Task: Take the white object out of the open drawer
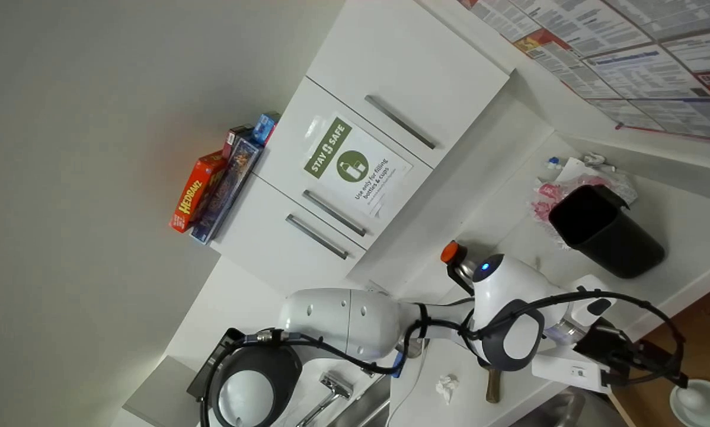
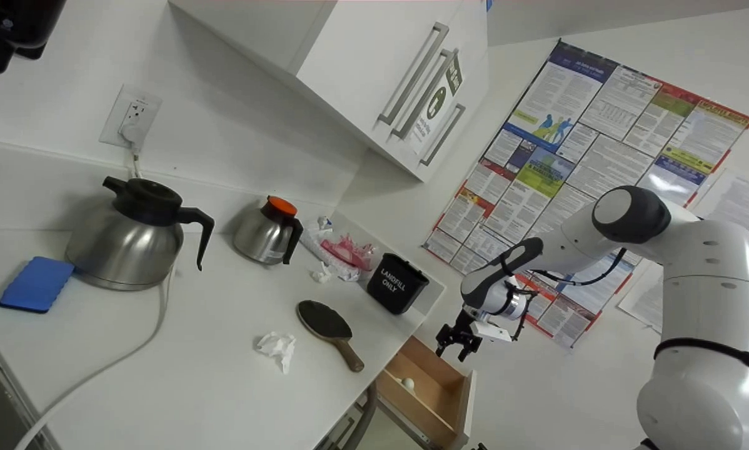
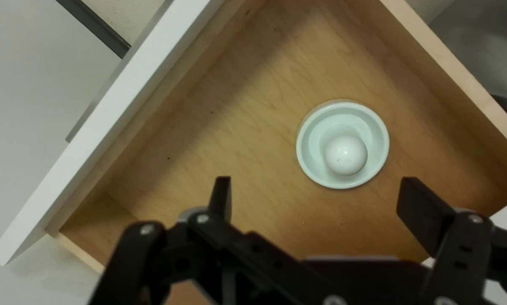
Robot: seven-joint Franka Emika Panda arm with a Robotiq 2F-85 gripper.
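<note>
One gripper (image 3: 315, 188), mine, hangs above one open drawer (image 3: 236, 140): two black fingers (image 3: 422, 209), spread wide. Inside the drawer, one white ball (image 3: 345, 155), resting in one pale dish (image 3: 342, 118); wrist view shows both toward the right, beyond my fingers and apart from them. Counter (image 2: 193, 387), in an exterior view: one large carafe (image 2: 129, 240) at left, one small orange-topped carafe (image 2: 265, 234) farther off, making two. One blue block (image 2: 37, 284), just left of the large carafe. One paddle (image 2: 327, 322) toward the right; one crumpled paper (image 2: 277, 347) near it, on the left side. One black bin (image 2: 397, 284), far and right. Three cabinet handles (image 1: 334, 213) higher up, seen in both exterior views.
</note>
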